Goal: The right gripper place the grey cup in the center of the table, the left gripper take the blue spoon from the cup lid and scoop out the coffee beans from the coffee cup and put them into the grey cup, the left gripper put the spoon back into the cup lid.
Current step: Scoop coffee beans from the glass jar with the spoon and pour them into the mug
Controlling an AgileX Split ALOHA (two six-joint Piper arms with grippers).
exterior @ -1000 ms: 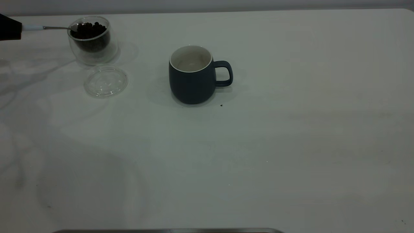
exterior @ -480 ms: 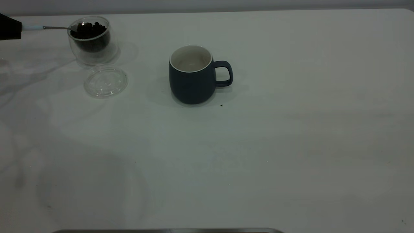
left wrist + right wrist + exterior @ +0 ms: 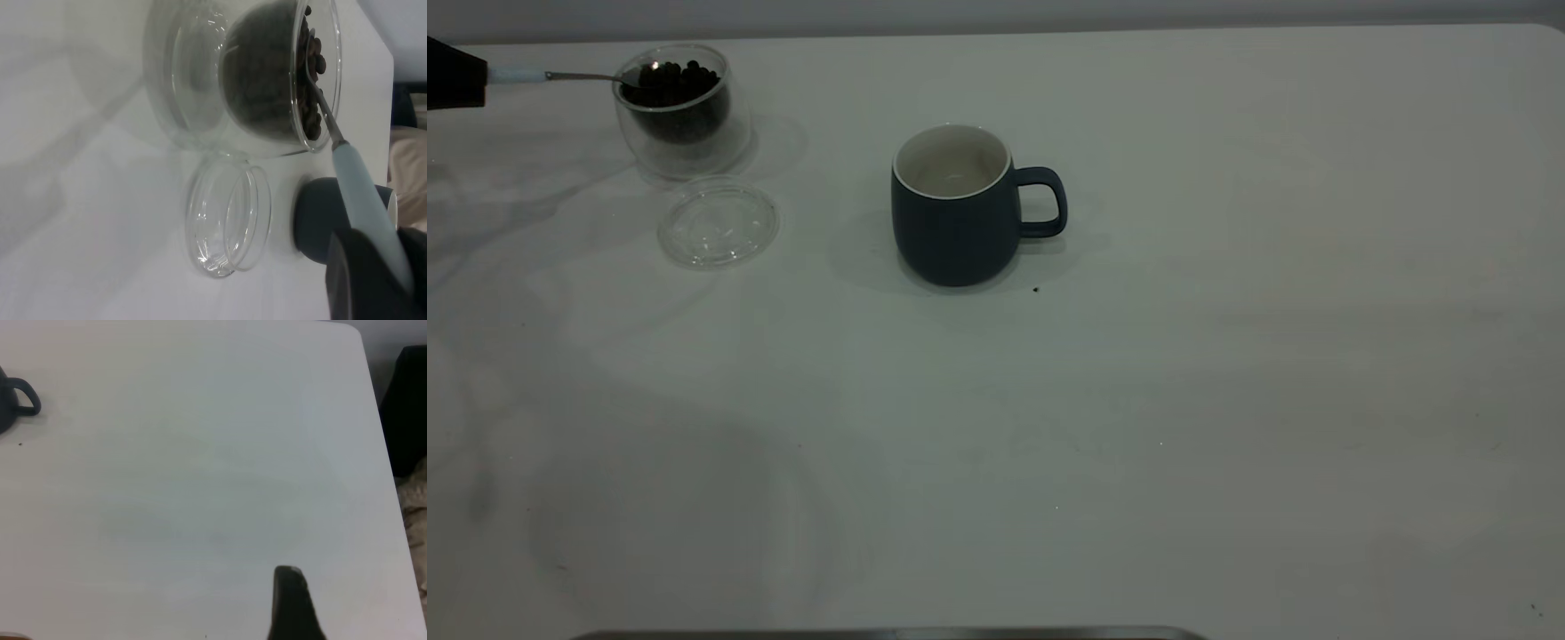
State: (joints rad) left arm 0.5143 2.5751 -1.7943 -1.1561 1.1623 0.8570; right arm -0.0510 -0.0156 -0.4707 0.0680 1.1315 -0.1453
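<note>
My left gripper (image 3: pixel 454 76) is at the far left edge of the table (image 3: pixel 1227 356), shut on the pale blue handle of the blue spoon (image 3: pixel 560 76). The spoon's metal bowl lies among the coffee beans (image 3: pixel 676 84) in the clear coffee cup (image 3: pixel 685 133). The left wrist view shows the gripper (image 3: pixel 373 280), spoon handle (image 3: pixel 360 193), beans (image 3: pixel 310 60) and glass cup (image 3: pixel 200 80). The empty cup lid (image 3: pixel 718 222) lies flat just in front of the glass cup. The grey cup (image 3: pixel 956 222) stands upright mid-table, handle to the right, white inside. My right gripper (image 3: pixel 290 607) is far from the cup.
A small dark speck (image 3: pixel 1036 289) lies on the table by the grey cup's base. The table's rounded corner (image 3: pixel 353 333) and a dark object beyond its edge (image 3: pixel 407 407) show in the right wrist view. The grey cup's handle (image 3: pixel 23 397) shows there too.
The spoon's bowl has shifted very slightly among the beans. Nothing else has moved.
</note>
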